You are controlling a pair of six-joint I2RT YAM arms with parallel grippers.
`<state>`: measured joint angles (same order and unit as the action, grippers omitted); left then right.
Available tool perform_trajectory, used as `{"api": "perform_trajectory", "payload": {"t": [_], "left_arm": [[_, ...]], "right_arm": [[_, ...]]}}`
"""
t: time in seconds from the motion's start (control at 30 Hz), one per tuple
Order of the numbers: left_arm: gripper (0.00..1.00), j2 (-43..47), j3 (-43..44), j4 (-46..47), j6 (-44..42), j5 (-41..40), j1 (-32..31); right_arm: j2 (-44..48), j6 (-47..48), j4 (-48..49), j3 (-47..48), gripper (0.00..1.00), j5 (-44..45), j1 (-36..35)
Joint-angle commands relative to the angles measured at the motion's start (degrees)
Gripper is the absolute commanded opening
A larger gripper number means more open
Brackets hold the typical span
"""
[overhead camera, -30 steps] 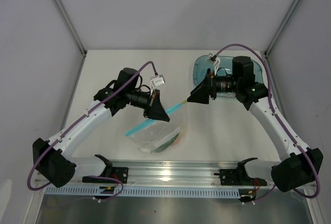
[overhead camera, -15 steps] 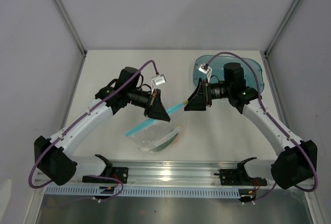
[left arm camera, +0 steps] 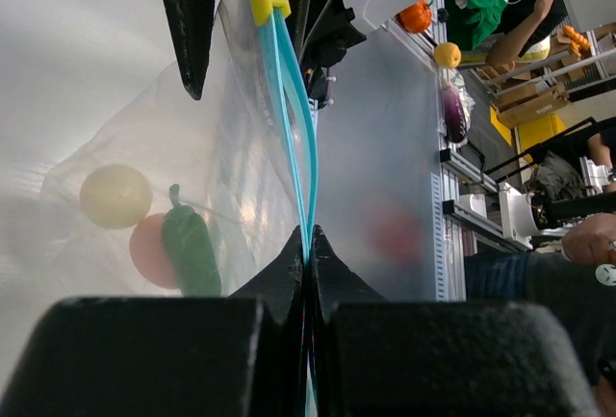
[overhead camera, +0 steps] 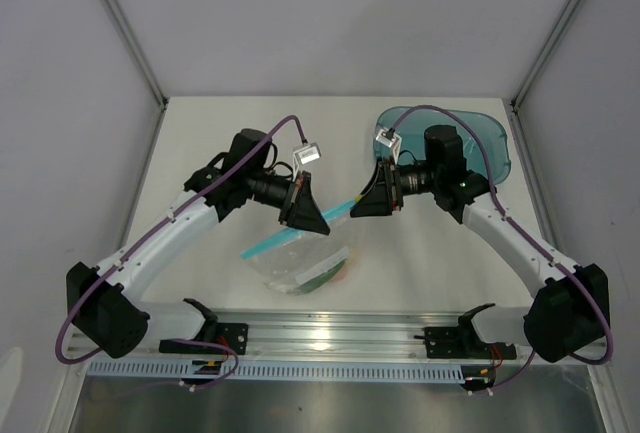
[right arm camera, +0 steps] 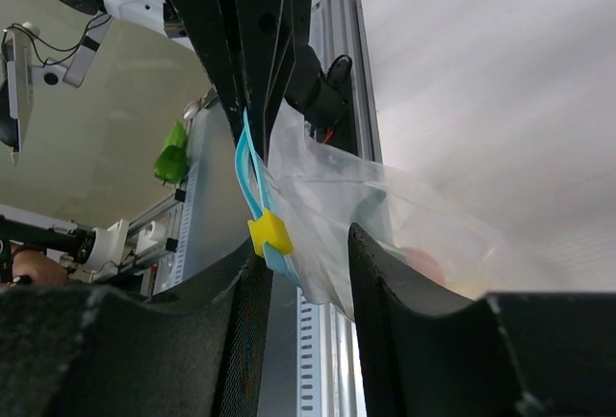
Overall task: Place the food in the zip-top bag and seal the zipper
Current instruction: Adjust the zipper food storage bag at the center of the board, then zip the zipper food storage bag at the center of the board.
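Three food pieces (left arm camera: 189, 246) fill the clear bag (left arm camera: 125, 118); left fingers (left arm camera: 285, 265) pinch its blue zipper (left arm camera: 295, 128), right fingers (right arm camera: 385, 282) spread.

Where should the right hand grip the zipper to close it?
On the yellow slider, a raised block on the thin zipper. Come along the zipper from the end opposite the left hand, which pinches it, with the right hand straddling the slider's flat sides.

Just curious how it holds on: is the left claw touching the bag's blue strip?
Touching. In the left wrist view the left gripper is shut on the zipper, which runs in between its tips.
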<state>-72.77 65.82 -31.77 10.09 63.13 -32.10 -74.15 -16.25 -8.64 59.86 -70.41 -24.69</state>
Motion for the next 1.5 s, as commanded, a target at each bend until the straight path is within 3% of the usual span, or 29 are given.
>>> {"api": "perform_trajectory", "payload": {"t": [0.0,0.13,0.3,0.4,0.43,0.7,0.77,0.8,0.87,0.9,1.0,1.1,1.27,1.47], "left_arm": [[0.01,0.4,0.6,2.7,0.6,1.0,0.4],[0.01,0.6,0.3,2.8,0.6,0.8,0.5],[0.01,0.4,0.2,2.9,0.6,0.8,0.5],[0.01,0.3,0.2,2.6,0.4,0.6,0.5],[0.01,0.3,0.2,2.5,0.4,0.6,0.4],[0.01,-0.2,1.6,1.0,-0.2,-2.5,0.4],[0.09,-0.4,2.2,-0.1,-0.9,-4.8,0.5],[0.2,-0.4,3.3,-1.2,-1.5,-7.5,0.4],[0.27,-0.4,4.0,-1.8,-1.9,-9.2,0.4],[0.42,-0.3,4.7,-1.8,-1.9,-10.3,0.4],[0.62,0.5,5.3,-1.0,-0.6,-14.2,0.4],[0.67,0.9,5.8,0.4,0.7,-19.1,0.3],[0.68,0.3,9.9,-0.3,1.6,-25.1,0.3],[0.76,-2.5,14.3,-1.0,3.1,-26.0,0.3]], "right_arm": [[1.2,-0.3,1.4,-0.8,0.39,-1.6,-0.4],[1.9,-1.2,2.1,-1.9,0.38,-1.4,-0.4],[2.4,-1.4,1.7,-2.9,0.29,-1.3,-0.3],[2.4,-1.9,1.3,-3.1,0.13,-1.0,0.2],[2.5,-2.1,1.3,-3.1,0.0,-0.6,0.3],[2.4,-7.7,5.7,-3.2,0.0,0.6,2.0],[2.2,-8.6,6.0,-2.8,0.0,0.5,1.9],[2.0,-8.8,5.9,-2.6,0.0,0.5,1.8],[1.8,-8.9,5.7,-1.7,0.0,0.5,1.7],[1.4,-9.1,5.5,-1.4,0.0,0.6,1.5],[0.4,-9.5,4.1,0.3,0.0,1.0,0.3],[0.1,-8.7,1.8,1.6,0.0,2.5,-0.4],[0.5,-9.1,1.0,1.5,0.0,5.1,-1.2],[-0.2,-10.5,0.5,1.8,0.0,6.3,-1.9]]}}
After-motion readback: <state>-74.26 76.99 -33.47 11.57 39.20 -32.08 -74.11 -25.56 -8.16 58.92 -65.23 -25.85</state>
